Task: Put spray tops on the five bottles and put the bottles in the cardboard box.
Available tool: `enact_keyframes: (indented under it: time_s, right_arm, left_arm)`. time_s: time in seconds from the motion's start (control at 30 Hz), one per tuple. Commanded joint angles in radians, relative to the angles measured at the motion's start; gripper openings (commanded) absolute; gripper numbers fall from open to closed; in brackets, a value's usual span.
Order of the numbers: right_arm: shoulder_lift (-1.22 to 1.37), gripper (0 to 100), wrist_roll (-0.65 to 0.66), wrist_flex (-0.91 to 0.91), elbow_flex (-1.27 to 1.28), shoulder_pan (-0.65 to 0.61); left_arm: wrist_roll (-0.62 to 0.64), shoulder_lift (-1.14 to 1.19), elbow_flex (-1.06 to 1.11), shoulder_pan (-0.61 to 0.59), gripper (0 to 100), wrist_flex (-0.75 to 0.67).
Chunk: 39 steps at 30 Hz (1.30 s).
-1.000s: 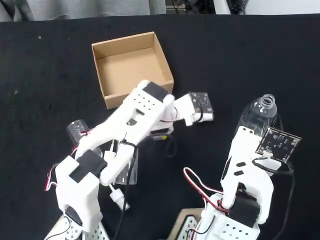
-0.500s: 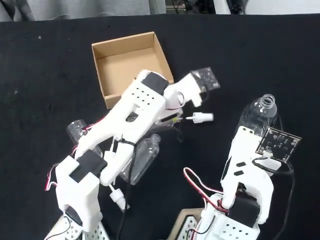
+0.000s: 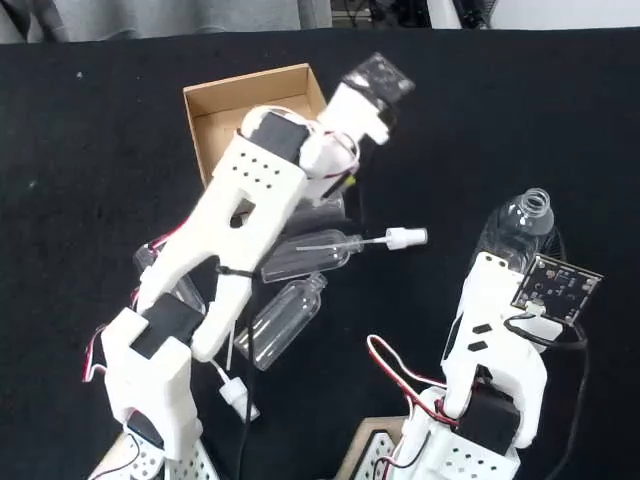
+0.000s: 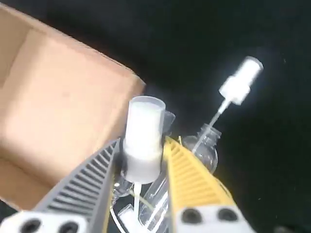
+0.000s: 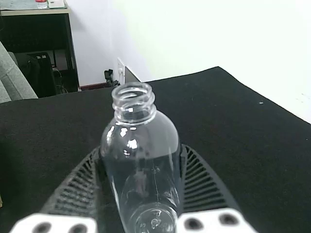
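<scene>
Spray top (image 4: 143, 124) just got lifted, capping's probably next
Left end effector (image 4: 142, 141) pinches it; right end effector (image 5: 141, 150) grips an open bottle (image 5: 140, 167).

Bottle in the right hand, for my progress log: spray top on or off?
Off. The bottle in the right hand shows a bare, open neck.

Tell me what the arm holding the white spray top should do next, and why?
Probably carry the spray top in the left tool over to the bottle held in the right tool: its neck is bare, while the top hangs by the cardboard box.
</scene>
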Motion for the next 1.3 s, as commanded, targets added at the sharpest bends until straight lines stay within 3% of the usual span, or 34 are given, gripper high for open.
enact_keyframes:
  time_s: [0.0, 0.2, 0.67, 0.83, 1.27]
  right_arm:
    - [-0.054, 1.2, 0.0, -0.035, -0.035, 0.015]
    - [-0.054, 1.2, -0.003, -0.035, -0.035, 0.015]
    - [-0.054, 1.1, -0.014, -0.035, -0.042, 0.009]
    - [-0.054, 1.1, -0.101, -0.028, -0.065, -0.063]
    - [-0.054, 1.1, -0.098, -0.029, -0.045, -0.279]
  left_arm:
    - [0.074, -0.012, -0.087, -0.024, 3, 0.006]
    - [0.181, -0.043, -0.18, -0.022, 3, 0.1]
    - [0.201, -0.219, -0.211, -0.024, 3, 0.213]
    - [0.345, -0.288, -0.211, -0.025, 3, 0.249]
    - [0.517, -0.387, -0.196, -0.143, 3, 0.287]
